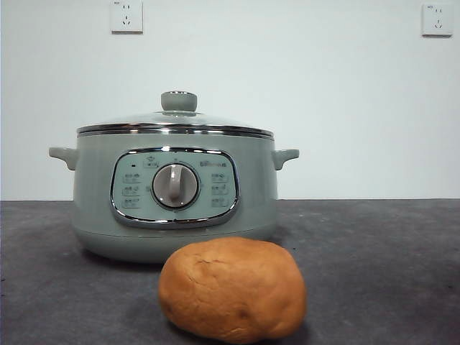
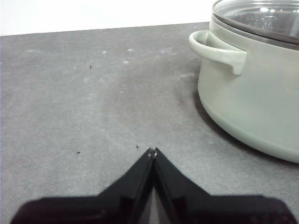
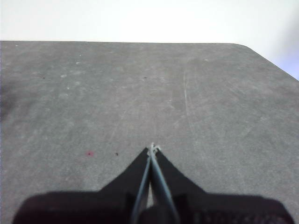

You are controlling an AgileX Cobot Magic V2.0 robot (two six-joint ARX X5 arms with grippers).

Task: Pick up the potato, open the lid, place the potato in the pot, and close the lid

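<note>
- Potato (image 1: 232,289): one, lumpy, orange-brown, matte skin. Lies on the dark grey counter (image 1: 381,259) in front of the pot, nearest the front camera, and appears to stand apart from it, though the exact gap cannot be told. Free on every side, so it looks open to a grasp from above. Not seen in either wrist view.
- Pot (image 1: 175,194): one, squat, pale sage-green, upright behind the potato. Control panel and grey dial (image 1: 175,186) face the front camera; a small handle on each side. Untouched.
- Lid (image 1: 176,122): clear glass, chrome rim, seated flat on the pot, green knob (image 1: 179,101) on top. Judged still closed, so the opening step is not yet done.
- Left claw (image 2: 153,151): clenched, tips together, grasping nothing. Hangs over bare counter beside the pot, one pot handle (image 2: 218,48) near in its wrist view. Likely placed there to serve the lid.
- Right claw (image 3: 152,149): clenched, empty, over bare counter near a rounded counter corner; neither pot nor potato in its view.
- Neither arm shows in the front view.
- Task standing, as judged: nothing begun; the potato awaits pickup.
</note>
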